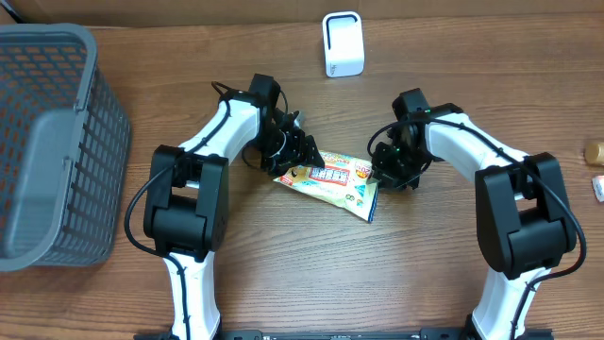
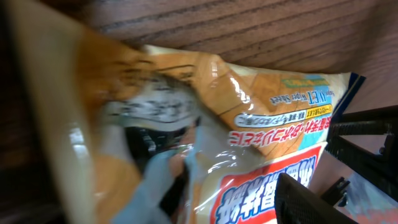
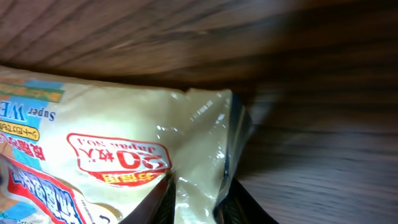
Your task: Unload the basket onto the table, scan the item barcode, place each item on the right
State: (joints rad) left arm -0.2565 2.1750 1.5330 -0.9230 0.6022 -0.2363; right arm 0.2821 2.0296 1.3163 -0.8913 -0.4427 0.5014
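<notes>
Wipes packet [image 1: 332, 179] lies flat on the table [image 1: 283, 274] between my two arms, its long axis running far-left to near-right. My right gripper [image 1: 385, 172] is part open at its right end. My left gripper [image 1: 294, 151] sits at the other end, but I can't tell whether it has a grip.

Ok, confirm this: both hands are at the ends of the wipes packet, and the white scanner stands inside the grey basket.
Not inside: the overhead view shows the white scanner standing on the table, apart from the grey basket. The rest holds.
</notes>
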